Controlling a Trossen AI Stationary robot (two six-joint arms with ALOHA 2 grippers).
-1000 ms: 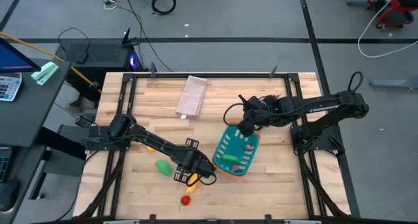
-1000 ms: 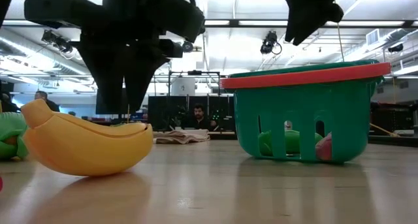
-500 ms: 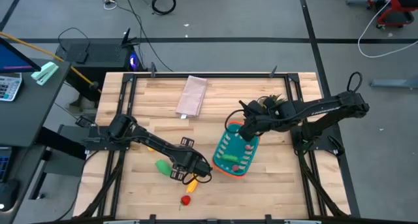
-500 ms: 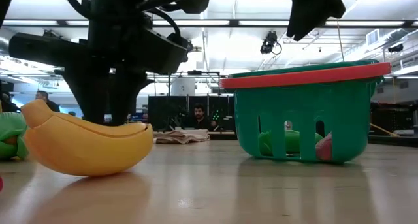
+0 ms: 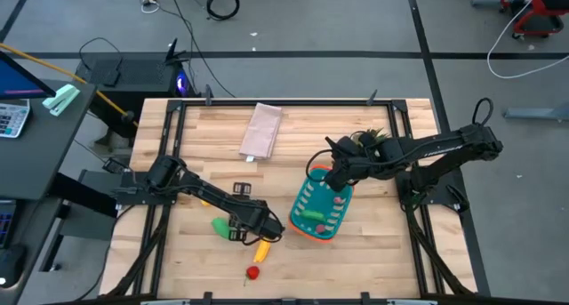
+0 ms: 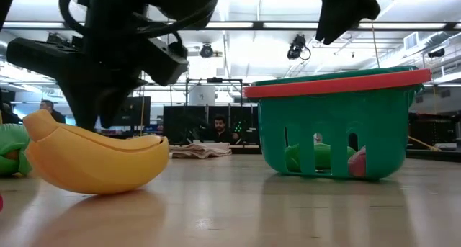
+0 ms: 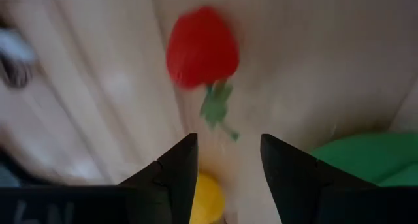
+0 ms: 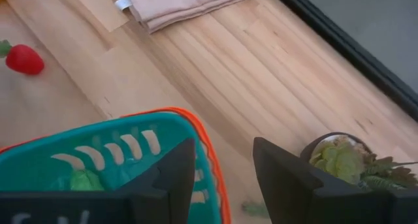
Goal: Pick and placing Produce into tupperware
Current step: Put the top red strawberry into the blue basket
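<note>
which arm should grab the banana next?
Left. The left gripper hangs part open behind the banana. The right gripper is across the table, above the basket rim.

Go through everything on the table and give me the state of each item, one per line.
Left gripper: part open, behind the banana.
Right gripper: part open, empty, above the basket.
Banana: lying on the table.
Red fruit: loose on the table.
Green fruit: on the table.
Basket: upright, holding produce.
Cloth: folded flat.
Potted plant: upright.
</note>
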